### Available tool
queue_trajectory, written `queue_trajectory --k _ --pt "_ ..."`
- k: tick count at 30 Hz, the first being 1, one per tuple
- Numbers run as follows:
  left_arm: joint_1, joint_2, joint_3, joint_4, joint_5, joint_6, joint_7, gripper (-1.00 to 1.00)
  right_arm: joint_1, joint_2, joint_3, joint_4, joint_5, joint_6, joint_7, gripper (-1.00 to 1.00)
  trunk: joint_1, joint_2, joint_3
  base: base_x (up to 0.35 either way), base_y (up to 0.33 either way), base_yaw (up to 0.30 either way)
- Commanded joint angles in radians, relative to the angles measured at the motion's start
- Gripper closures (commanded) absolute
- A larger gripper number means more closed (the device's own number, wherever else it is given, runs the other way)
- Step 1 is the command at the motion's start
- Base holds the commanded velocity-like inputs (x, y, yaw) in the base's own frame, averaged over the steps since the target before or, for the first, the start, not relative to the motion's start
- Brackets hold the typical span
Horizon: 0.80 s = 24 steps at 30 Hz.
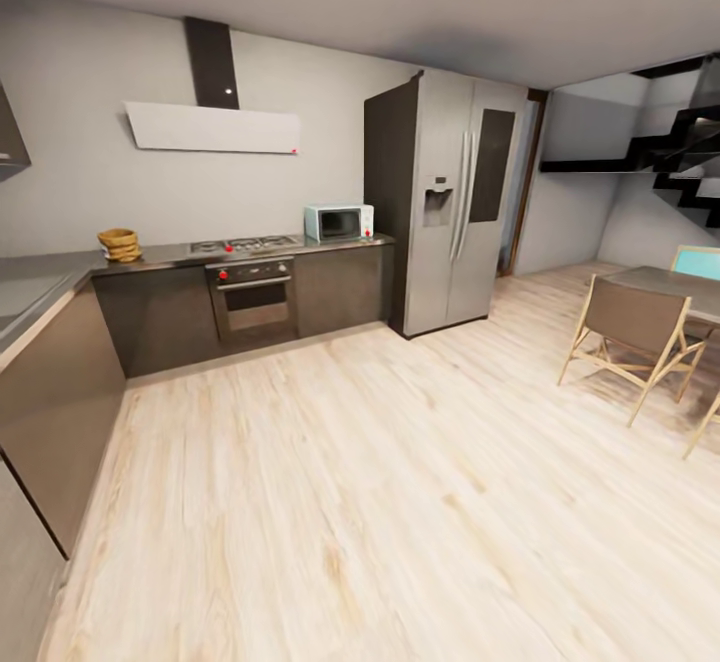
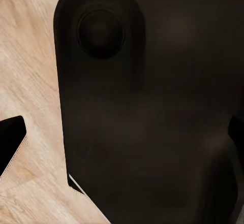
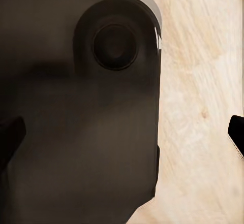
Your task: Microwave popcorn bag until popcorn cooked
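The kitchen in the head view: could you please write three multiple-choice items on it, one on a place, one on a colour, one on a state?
1. Where does the popcorn bag sit?
A. On the countertop, left of the hob
B. On the wooden floor
C. Inside the microwave

2. What colour is the microwave casing?
A. Red
B. Pale blue-white
C. Black

3. How does the microwave door stand?
A. Wide open
B. Removed
C. Shut

Answers:
1 A, the golden-brown sack rests on the dark slab near the corner.
2 B, its pale box stands beside the grey fridge.
3 C, the dark glass lies flush with the front.
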Motion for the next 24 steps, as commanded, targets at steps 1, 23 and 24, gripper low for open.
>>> queue_trajectory --k 1,23,24 --pt "0.0 0.0 0.0 -0.001 0.001 0.0 0.001 -1.0 0.0 0.0 0.0 0.0 -0.001 -0.004 0.0 -1.0 0.001 0.0 -0.001 0.322 0.0 0.0" --pt "0.0 0.0 0.002 -0.002 0.012 -0.014 0.002 -1.0 0.0 0.0 0.001 0.0 -0.001 -0.004 0.0 -1.0 0.001 0.0 -0.001 0.323 0.0 0.0" --pt "0.0 0.0 0.002 -0.002 0.013 -0.014 0.002 -1.0 0.0 0.0 0.001 0.0 -0.001 -0.004 0.0 -1.0 0.001 0.0 -0.001 0.323 0.0 0.0"
